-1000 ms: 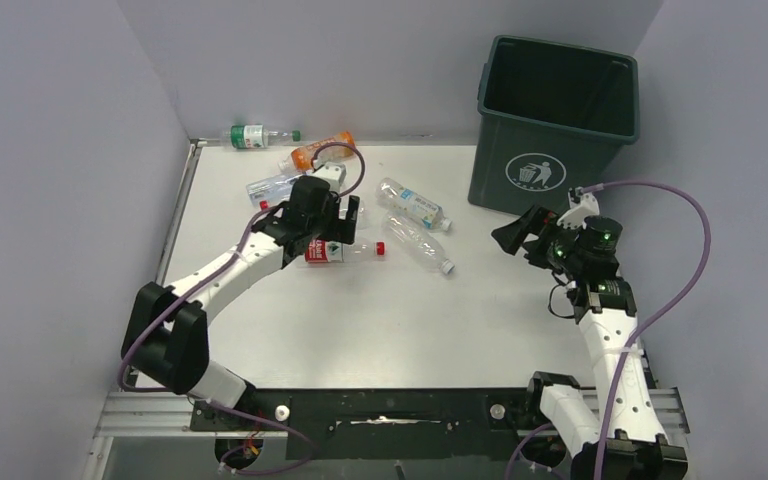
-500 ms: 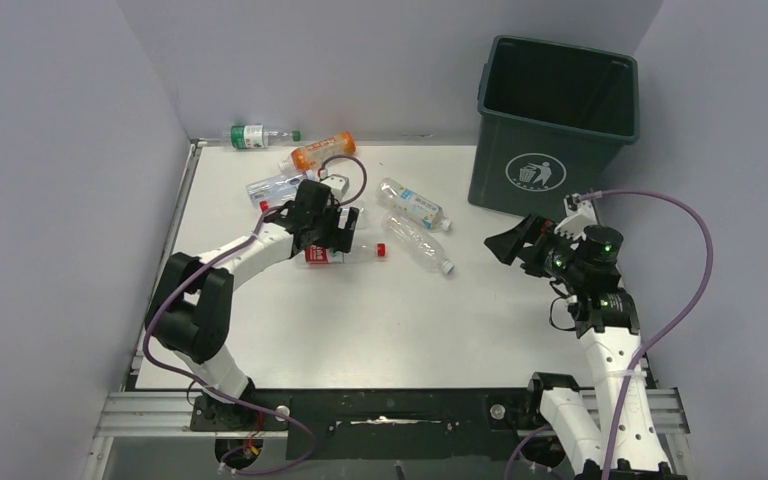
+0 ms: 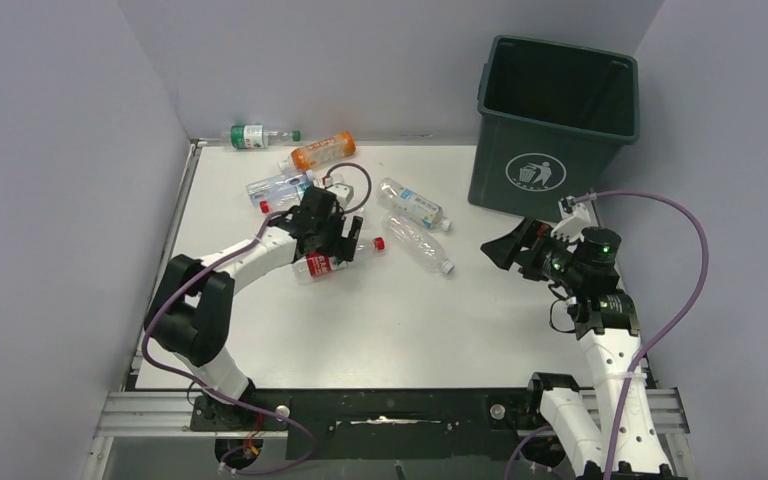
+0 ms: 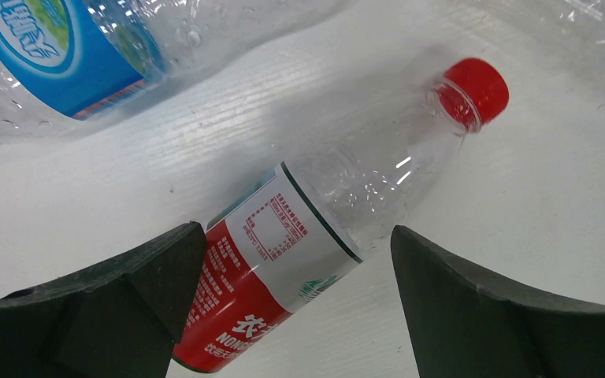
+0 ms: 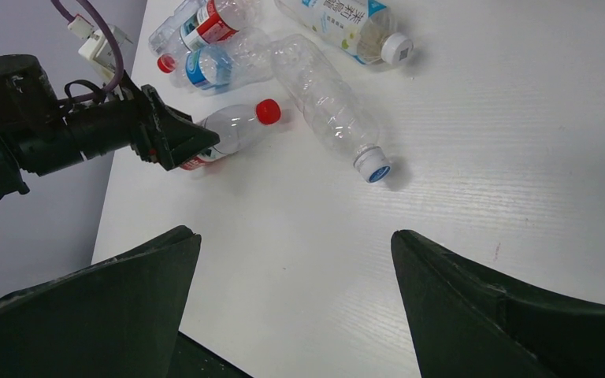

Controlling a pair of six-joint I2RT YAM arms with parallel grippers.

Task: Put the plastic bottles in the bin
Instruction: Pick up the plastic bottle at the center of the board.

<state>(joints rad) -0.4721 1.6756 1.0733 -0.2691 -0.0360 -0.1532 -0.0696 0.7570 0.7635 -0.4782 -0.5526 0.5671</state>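
Observation:
A clear bottle with a red label and red cap [image 3: 322, 264] lies tilted on the white table. My left gripper [image 3: 335, 248] is open and straddles it. In the left wrist view the bottle [image 4: 283, 260] lies slantwise between the jaws of the gripper [image 4: 297, 230], its label end against the left finger [image 4: 126, 291]. My right gripper [image 3: 500, 250] is open and empty, above the table in front of the dark green bin [image 3: 530, 175]. In the right wrist view the gripper [image 5: 295, 234] faces bare table. Other bottles lie around: orange [image 3: 322, 151], green-labelled [image 3: 252, 135], blue-labelled [image 3: 278, 187].
Two more clear bottles [image 3: 412, 203] [image 3: 418, 243] lie between my grippers; the right wrist view shows the nearer one [image 5: 327, 106] with a blue cap. The green-labelled bottle lies along the table's far edge by the back wall. Grey walls close in left, back and right.
My left gripper has come down around the red-labelled bottle, and the bottle has swung so its label end points nearer. My right gripper has shifted slightly left.

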